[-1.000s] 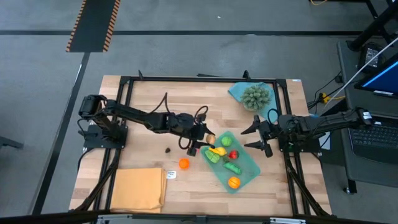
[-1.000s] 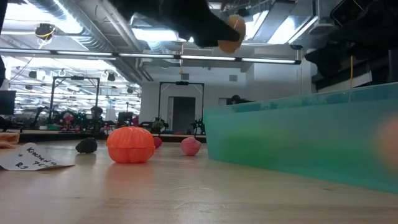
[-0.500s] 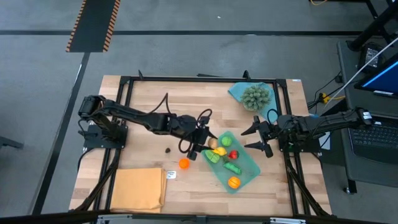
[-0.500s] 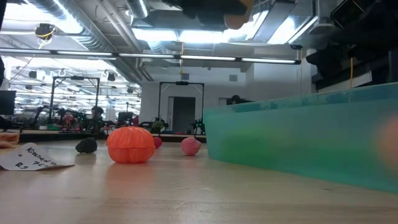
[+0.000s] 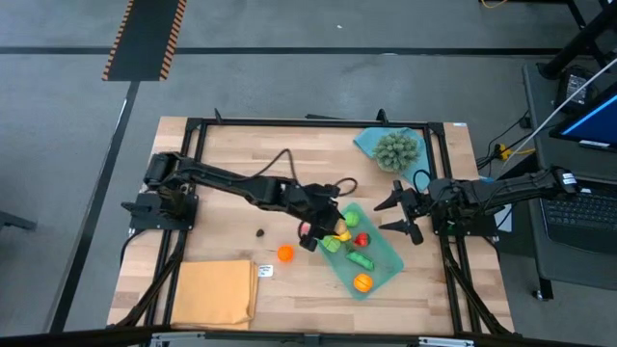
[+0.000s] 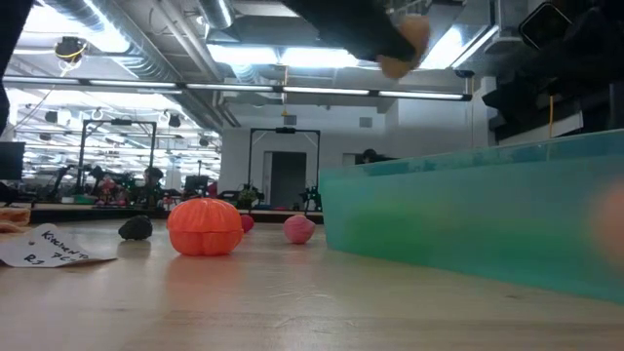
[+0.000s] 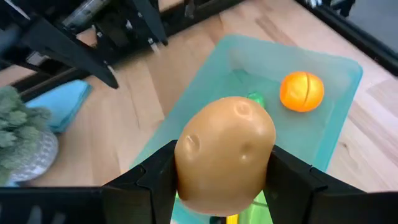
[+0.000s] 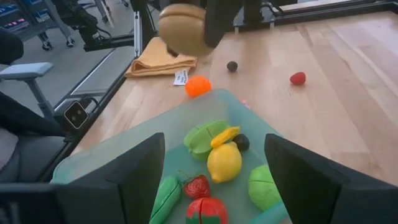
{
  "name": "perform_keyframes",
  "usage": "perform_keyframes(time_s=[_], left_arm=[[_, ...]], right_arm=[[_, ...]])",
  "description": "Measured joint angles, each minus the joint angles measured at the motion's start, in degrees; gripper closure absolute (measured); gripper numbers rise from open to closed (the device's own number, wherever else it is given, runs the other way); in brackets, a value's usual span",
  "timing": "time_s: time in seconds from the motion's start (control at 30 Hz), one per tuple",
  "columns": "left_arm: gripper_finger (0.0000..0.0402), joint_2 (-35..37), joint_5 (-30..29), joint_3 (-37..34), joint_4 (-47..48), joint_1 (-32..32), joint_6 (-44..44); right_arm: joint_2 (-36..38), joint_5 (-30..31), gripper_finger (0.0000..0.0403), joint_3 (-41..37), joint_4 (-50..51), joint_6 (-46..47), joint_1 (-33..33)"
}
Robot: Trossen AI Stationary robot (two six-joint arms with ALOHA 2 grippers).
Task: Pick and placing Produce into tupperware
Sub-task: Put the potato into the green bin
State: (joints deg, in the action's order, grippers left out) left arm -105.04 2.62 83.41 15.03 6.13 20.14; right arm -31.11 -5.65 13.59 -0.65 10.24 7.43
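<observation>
My left gripper (image 5: 324, 222) hangs over the left end of the teal tupperware (image 5: 384, 260), shut on a tan potato (image 7: 225, 152). The potato also shows high up in the low view (image 6: 405, 44) and in the right wrist view (image 8: 183, 28). A lemon (image 8: 224, 163), green pieces, a strawberry and an orange piece (image 7: 301, 91) lie inside the tupperware. An orange (image 5: 285, 253), a dark piece (image 5: 260, 231) and a pink piece (image 6: 298, 229) rest on the table. My right gripper (image 8: 214, 186) waits open at the tupperware's right side. My left gripper pinches the potato by its two opposite sides (image 7: 186, 165), one finger (image 7: 155, 180) on each side. The fingers come slanting down from the table's left. The potato is lifted clear, above the tupperware's left end.
A spiky grey-green potted plant sits on a blue cloth (image 5: 369, 143) at the far right. An orange-yellow cloth (image 5: 217, 292) lies at the near left, with a paper tag (image 5: 265, 271) beside it. A black frame borders the table.
My left arm has shifted slightly toward the table's right, keeping the potato above the tupperware's left end. The potato has stayed lifted in the shut fingers. My right arm has kept still.
</observation>
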Motion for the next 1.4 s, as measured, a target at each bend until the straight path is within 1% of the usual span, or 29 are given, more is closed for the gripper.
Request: perform_keyframes(time_s=[0.13,0.33,0.5,0.77,1.07,1.13,1.23,1.27,1.33,1.4], left_arm=[[0.0217,-4.1,0.1,5.6,4.2,0.3,0.4],[0.0217,-10.3,0.1,12.9,10.2,1.5,4.6],[0.0217,-15.2,0.1,17.0,13.4,2.3,6.8],[0.0217,-19.2,0.0,17.8,13.4,2.5,7.5],[0.0217,-19.3,0.5,17.5,13.2,3.1,9.0],[0.0217,-20.0,1.4,17.6,12.5,3.3,9.0],[0.0217,-21.1,1.5,17.4,13.2,3.6,9.0],[0.0217,-21.7,1.5,17.5,11.9,3.7,9.3],[0.0217,-21.9,1.4,17.4,13.2,3.7,10.3],[0.0216,-22.4,1.1,17.5,11.9,3.8,10.5]], right_arm=[[0.0,-0.3,0.0125,0.0,0.4,0.0,0.1],[0.0,-0.5,0.0125,0.0,2.1,0.0,0.1],[0.0,-0.5,0.0125,0.0,2.5,0.0,0.1],[0.0,-0.5,0.0125,0.0,3.0,-0.1,0.1],[0.0,-0.5,0.0125,0.0,3.2,-0.2,0.1],[0.0,-0.5,0.0125,0.0,3.2,-0.2,0.1],[0.0,-0.5,0.0125,0.0,3.2,-0.2,0.1],[0.0,-0.5,0.0125,0.0,3.2,-0.2,0.1],[0.0,-0.5,0.0125,0.0,3.2,-0.2,0.0],[0.0,-0.5,0.0125,0.0,3.4,-0.2,0.0]])
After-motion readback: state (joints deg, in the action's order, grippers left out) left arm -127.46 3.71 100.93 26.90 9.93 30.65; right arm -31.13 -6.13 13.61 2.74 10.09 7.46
